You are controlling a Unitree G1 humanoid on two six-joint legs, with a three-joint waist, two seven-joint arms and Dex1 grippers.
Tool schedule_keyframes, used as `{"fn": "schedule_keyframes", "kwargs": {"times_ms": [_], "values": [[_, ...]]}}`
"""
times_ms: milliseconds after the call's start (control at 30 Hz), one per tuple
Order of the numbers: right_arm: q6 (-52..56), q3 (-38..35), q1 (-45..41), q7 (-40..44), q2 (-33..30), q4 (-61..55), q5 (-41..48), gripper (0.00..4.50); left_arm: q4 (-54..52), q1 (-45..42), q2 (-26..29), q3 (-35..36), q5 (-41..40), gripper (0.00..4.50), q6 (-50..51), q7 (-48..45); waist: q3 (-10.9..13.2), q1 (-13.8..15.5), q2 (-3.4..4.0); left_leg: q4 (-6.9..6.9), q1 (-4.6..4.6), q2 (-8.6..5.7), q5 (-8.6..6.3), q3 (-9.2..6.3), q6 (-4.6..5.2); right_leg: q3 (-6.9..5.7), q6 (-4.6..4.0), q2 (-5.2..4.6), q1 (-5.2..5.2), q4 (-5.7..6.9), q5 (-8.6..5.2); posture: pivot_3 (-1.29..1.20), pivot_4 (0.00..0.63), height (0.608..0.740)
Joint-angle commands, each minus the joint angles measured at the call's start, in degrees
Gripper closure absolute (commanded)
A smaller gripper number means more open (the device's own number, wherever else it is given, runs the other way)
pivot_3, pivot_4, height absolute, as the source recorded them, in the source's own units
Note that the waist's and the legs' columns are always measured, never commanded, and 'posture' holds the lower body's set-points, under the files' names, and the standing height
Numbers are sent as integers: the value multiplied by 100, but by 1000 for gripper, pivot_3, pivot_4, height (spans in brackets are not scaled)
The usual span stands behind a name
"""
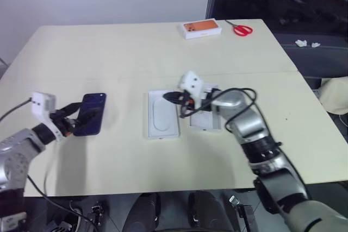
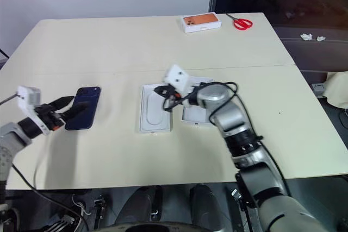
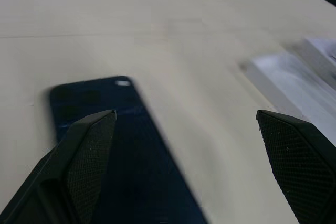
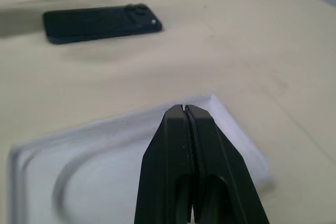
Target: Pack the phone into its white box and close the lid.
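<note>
Phone (image 1: 91, 113) lies flat on the table (image 1: 109, 52), back up, on the robot's left side. Left gripper (image 1: 81, 116) hangs just over its near end with both fingers spread wide, holding nothing. Right gripper (image 1: 169, 97) is pinched tight and empty, above a white insert (image 1: 163, 115) with an oval dip. Another white tray (image 1: 205, 119) sits just beside that insert, partly hidden by the arm. Orange-topped box (image 1: 202, 28) and red scissors (image 1: 240, 28) lie at the far edge.

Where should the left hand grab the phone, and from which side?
Take the phone across its two long edges near the middle, coming from its near short end where the open left hand already is. It lies flat, back up, and slim, so only its edges offer purchase.
</note>
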Motion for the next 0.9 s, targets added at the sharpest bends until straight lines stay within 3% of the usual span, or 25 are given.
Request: {"fn": "schedule_keyframes", "kwargs": {"times_ms": [33, 233, 367, 533, 900], "values": [[-732, 399, -526, -563, 667, 727, -440, 4430, 597, -217, 241, 307, -135, 0, 218, -266, 0, -48, 0, 0, 0, -1, 1, 0, -2, 0, 0, -1, -1, 0, 0, 0, 150, 740], [-1300, 657, -1243, -1036, 1631, 2376, -801, 4430, 1829, -704, 622, 107, 144, 0, 602, -481, -4, -60, -13, 3, -1, -6, 5, -10, -10, -10, 0, -3, -13, 0, 0, 0, 150, 740], [-1626, 986, -1378, -1460, 1906, 3162, -1344, 4430, 2692, -1137, 639, -94, 320, 0, 726, -867, -7, -72, -19, 1, 1, -10, 7, -13, -13, -12, 0, -5, -16, 2, 0, 0, 150, 740], [-1889, 1063, -1429, -1705, 2062, 3515, -1623, 4430, 3745, -1752, 658, -311, 375, 0, 1472, -1295, -9, -83, -25, 1, 0, -13, 13, -12, -24, -11, 0, -5, -21, 7, 0, 0, 150, 740], [-1898, 1334, -1354, -1564, 1893, 3666, -2151, 4430, 3944, -2060, 382, -1416, 892, 0, 2233, -2530, -11, -63, -21, 5, 2, -20, 15, -14, -26, -10, 1, -8, -15, 13, 0, 0, 150, 740]]}}
